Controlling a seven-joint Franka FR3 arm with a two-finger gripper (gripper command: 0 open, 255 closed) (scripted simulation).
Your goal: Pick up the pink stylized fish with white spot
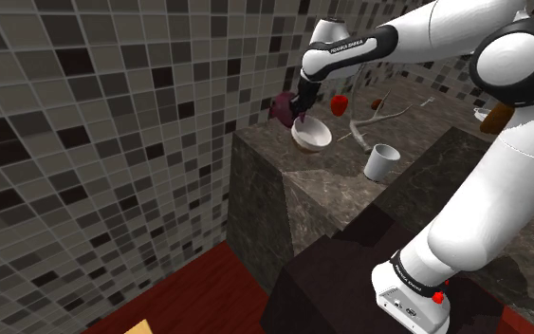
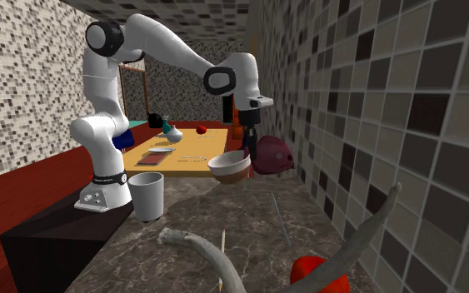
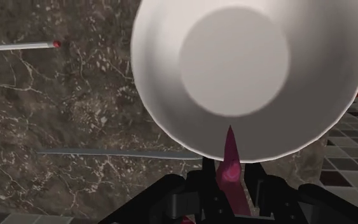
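**Hand clamped on the dark pink fish beside the bowl**

Shoulder view: the arm reaches up and left over the dark marbled worktop (image 1: 416,180). The hand (image 1: 301,106) points down at the worktop's far end, near the tiled wall. The dark pink fish (image 1: 281,109) sits against it on the view's left. A white bowl (image 1: 312,136) lies just below the hand, with a small red object (image 1: 339,102) behind it. A white cup (image 1: 381,161) stands nearer the stand, and a grey branch-like piece (image 1: 388,116) lies between them.

Second exterior view: the hand (image 2: 249,143) hangs over the gap between bowl (image 2: 230,166) and fish (image 2: 276,156). The fish is next to the tiled wall, just beside the bowl. I cannot tell whether it rests on the worktop (image 2: 249,225). The cup (image 2: 147,196) stands well to the view's left.

Wrist view: the hand (image 3: 230,170) is closed on a thin pointed part of the fish (image 3: 229,156), and both black fingers press against it. The bowl (image 3: 250,70) lies directly beyond, and a thin stick with a red tip (image 3: 18,46) lies off to one side.
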